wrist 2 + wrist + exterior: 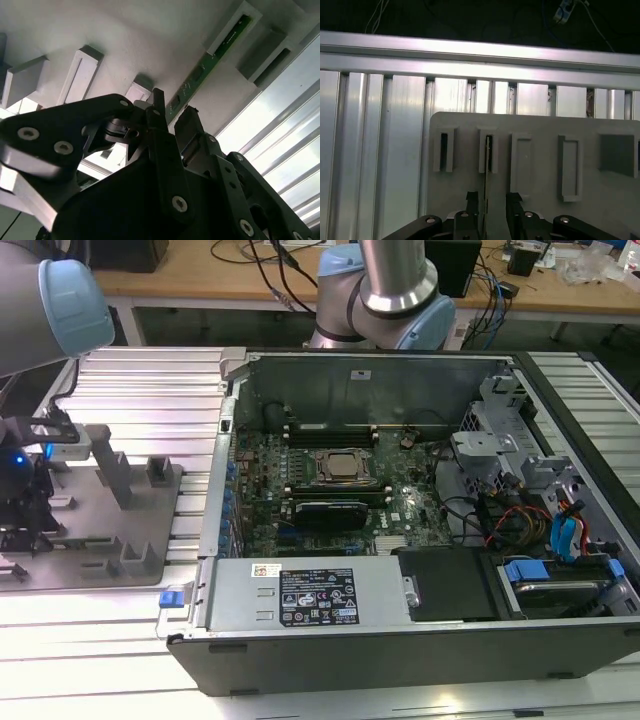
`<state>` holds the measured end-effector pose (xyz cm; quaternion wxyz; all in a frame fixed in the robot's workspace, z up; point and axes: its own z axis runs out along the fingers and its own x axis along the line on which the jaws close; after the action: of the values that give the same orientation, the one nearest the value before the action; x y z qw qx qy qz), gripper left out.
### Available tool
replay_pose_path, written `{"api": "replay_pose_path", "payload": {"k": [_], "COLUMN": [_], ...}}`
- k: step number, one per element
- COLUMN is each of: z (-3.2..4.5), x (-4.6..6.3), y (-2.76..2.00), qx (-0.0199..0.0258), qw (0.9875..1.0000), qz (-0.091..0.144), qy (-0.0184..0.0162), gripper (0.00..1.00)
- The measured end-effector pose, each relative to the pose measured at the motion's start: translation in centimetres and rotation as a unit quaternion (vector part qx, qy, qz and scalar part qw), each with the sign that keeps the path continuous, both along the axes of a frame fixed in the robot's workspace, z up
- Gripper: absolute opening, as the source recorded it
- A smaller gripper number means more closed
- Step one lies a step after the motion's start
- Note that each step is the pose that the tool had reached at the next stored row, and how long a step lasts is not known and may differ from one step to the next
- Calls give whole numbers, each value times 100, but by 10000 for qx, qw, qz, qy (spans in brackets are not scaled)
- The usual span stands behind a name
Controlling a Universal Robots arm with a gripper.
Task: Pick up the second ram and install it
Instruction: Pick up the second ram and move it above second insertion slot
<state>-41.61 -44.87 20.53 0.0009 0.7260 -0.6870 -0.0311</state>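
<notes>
The second ram (486,160) is a thin dark-green stick standing on edge in a slot of the grey holder tray (540,125). In the second wrist view the second ram (205,75) runs away from the fingers along the grey holder tray (125,35). My gripper (492,199) is open and straddles the middle of the stick, one black finger on each side with gaps showing. The same straddle shows at my gripper (172,114) in the second wrist view. In the exterior view my gripper (25,490) hangs over the holder tray (100,545) at the exterior view's left.
The open computer case (400,630) lies at the exterior view's right of the tray. Its motherboard carries the square processor socket (345,467) with memory slots (330,430) beside it. Upright posts (110,470) rise from the tray. Ribbed aluminium table (380,150) surrounds everything.
</notes>
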Motion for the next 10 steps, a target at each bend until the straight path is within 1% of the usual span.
{"api": "replay_pose_path", "payload": {"k": [5, 6, 8, 10], "z": [-12, -12, -11, 31], "x": [-1, -1, -1, -1], "y": [1, 1, 1, 1], "qx": [0, 0, 1, 0], "qw": [10000, 10000, 10000, 10000], "qz": [0, 0, 0, 0], "qy": [0, 0, -1, 0], "gripper": [34, 25, 25, 25]}}
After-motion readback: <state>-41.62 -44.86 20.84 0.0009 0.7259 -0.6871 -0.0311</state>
